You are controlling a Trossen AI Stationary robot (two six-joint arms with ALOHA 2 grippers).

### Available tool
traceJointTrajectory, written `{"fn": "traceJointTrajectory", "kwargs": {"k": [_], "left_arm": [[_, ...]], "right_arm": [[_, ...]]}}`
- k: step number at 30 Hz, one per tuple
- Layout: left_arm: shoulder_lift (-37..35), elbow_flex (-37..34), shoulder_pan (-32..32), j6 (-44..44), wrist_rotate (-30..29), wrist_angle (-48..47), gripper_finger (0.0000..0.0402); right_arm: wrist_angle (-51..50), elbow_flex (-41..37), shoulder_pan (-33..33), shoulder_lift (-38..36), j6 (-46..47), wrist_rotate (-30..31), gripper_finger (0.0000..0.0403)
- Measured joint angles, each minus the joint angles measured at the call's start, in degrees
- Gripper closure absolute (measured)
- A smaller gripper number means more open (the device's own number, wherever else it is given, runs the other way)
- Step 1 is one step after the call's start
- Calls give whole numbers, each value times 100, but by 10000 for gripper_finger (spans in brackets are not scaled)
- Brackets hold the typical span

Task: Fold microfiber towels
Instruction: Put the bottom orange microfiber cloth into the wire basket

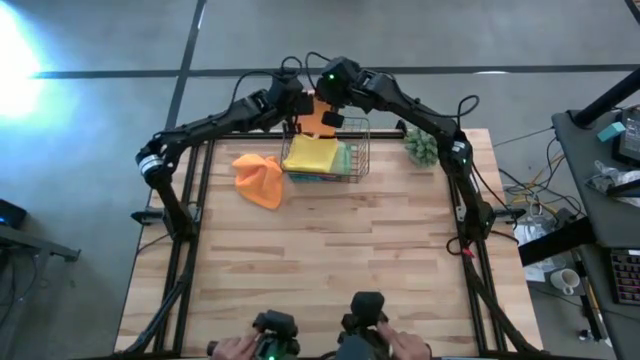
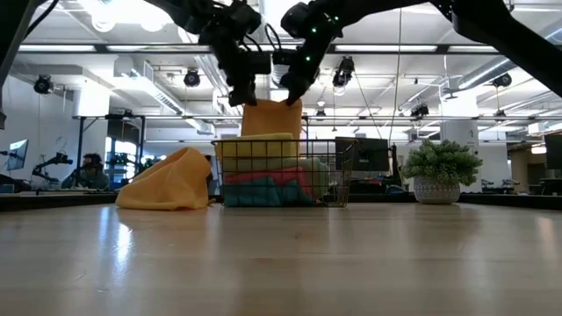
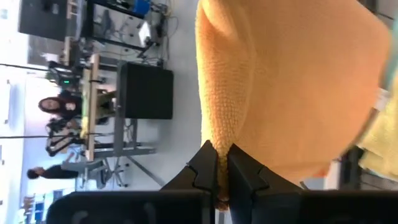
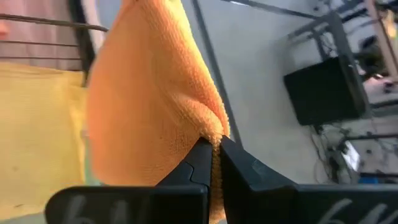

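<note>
Fingers of both arms — left (image 3: 221, 163) and right (image 4: 214, 158) — are clenched on an orange towel (image 2: 270, 118), held above the basket (image 2: 281, 171) so it can be laid on the stack inside.

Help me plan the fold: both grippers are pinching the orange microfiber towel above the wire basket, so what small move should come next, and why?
Probably lower the orange microfiber towel onto the stack in the wire basket and let go. The left gripper and right gripper each pinch an edge, and it hangs over the wire basket, where it can be laid on top of the folded towels.

Orange towel (image 3: 298, 87) nubby cloth; basket (image 1: 352, 150) thin wire, probably metal.
</note>
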Motion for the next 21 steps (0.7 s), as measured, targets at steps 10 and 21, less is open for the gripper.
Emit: {"fn": "traceJointTrajectory", "kwargs": {"k": [10, 21], "left_arm": [[-26, -262, -143, -953, 1044, -1450, 400], [-34, -267, -247, -1114, 1393, -2288, 400]], "right_arm": [[-952, -17, 116, 270, 41, -974, 394], [-1601, -17, 253, 381, 1030, -2325, 386]]}}
